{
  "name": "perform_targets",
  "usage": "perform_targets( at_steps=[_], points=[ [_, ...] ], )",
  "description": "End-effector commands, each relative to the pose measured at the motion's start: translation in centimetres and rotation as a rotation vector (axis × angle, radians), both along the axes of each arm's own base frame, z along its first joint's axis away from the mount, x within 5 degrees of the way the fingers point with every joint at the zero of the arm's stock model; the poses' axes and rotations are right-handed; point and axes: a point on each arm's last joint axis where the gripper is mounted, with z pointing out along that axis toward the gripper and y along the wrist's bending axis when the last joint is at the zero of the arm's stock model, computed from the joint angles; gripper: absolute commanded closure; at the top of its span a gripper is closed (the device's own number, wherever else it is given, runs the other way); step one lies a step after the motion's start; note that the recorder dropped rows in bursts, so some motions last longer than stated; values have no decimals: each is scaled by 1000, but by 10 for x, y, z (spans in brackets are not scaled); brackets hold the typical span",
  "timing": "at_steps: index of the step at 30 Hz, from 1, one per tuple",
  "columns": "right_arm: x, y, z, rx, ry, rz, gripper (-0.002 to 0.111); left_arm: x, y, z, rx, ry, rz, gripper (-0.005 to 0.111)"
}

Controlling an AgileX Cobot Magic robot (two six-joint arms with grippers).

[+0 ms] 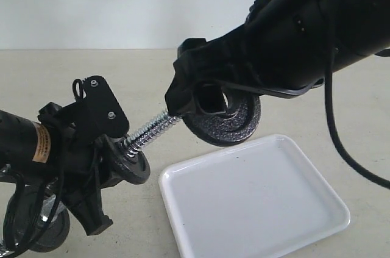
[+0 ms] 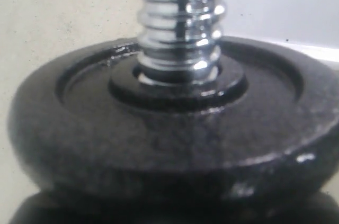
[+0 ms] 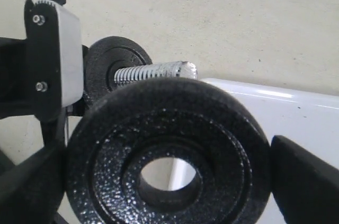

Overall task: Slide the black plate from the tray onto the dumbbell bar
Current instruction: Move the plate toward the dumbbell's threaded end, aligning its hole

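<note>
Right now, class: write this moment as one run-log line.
left gripper: holds dumbbell bar | right gripper: grips black plate, raised off tray | plate hole: not yet on bar

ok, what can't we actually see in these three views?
- Bar tip: exterior view, covered by the right gripper and held plate; the right wrist view does show it.
- Left gripper fingers on the bar: exterior view, behind its bracket and the mounted disc; left wrist view is filled by that disc, blurred.
- Bar's lower end and bottom-left disc: exterior view, behind arm and cables, cut by the edge.
</note>
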Motion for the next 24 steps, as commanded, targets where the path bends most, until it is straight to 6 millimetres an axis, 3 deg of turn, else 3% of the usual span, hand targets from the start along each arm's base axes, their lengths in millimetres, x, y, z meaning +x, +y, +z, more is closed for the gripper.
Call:
perform_targets(
  at_steps=[1, 14, 18, 24],
  points=[
    [-3, 5, 15, 132, -45, 33, 108, 13, -28, 58, -435, -405, -108, 102],
    [15, 21, -4, 114, -29, 34, 108, 6, -36, 58, -434, -394, -147, 102],
    [33, 13, -14, 87, 3, -21, 108, 6, -35, 56, -423, -384, -144, 102],
    [48, -5, -10, 175, 46, -13, 108, 3, -33, 51, -419, -390, -158, 102]
  ],
)
